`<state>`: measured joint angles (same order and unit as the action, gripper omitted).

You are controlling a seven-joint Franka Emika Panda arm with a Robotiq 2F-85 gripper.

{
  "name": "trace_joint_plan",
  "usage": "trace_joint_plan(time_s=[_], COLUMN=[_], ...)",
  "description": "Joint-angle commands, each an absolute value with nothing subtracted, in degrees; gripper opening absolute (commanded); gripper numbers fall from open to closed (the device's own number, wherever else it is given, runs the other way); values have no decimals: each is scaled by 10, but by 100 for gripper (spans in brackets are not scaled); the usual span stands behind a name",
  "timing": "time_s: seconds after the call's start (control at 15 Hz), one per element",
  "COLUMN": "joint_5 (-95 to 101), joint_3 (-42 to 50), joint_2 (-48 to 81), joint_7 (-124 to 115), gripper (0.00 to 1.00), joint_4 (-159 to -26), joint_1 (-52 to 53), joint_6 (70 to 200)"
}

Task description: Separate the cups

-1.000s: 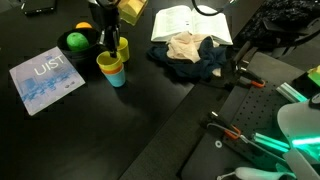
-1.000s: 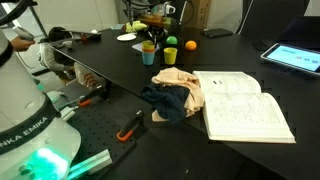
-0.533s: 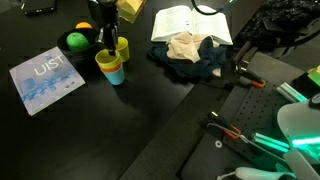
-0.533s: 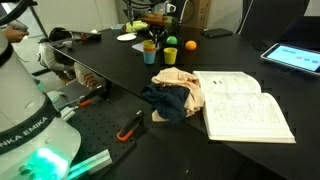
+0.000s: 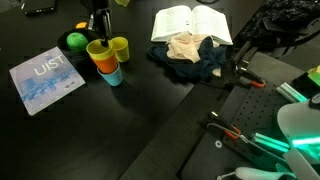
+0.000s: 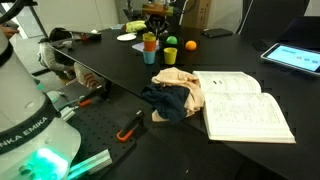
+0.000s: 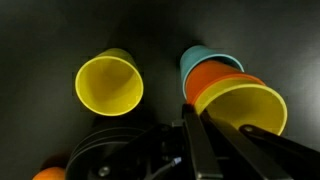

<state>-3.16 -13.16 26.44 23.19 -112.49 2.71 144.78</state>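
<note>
In the wrist view we see a lone yellow plastic cup [image 7: 110, 84] standing on the black table [image 5: 150, 110]. Just to its right leans a nest of light blue cup [image 7: 203, 58], orange cup [image 7: 215, 80] and second yellow cup [image 7: 243, 108]. The gripper [image 7: 190, 118] is pinched tight on that top cup's rim.

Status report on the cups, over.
Gripper shut on top yellow cup, at its rim. Orange cup and blue cup nested beneath. Second yellow cup stands apart. Green ball close by.
</note>
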Motion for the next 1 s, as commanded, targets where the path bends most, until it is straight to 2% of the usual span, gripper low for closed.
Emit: trace_joint_plan(time_s=[0.0, 0.93], joint_5=[-23, -20], joint_3=[-133, -124], joint_2=[232, 193], joint_7=[248, 267], gripper=[2, 2], joint_4=[-1133, -1122], joint_1=[26, 27], joint_6=[1409, 1360])
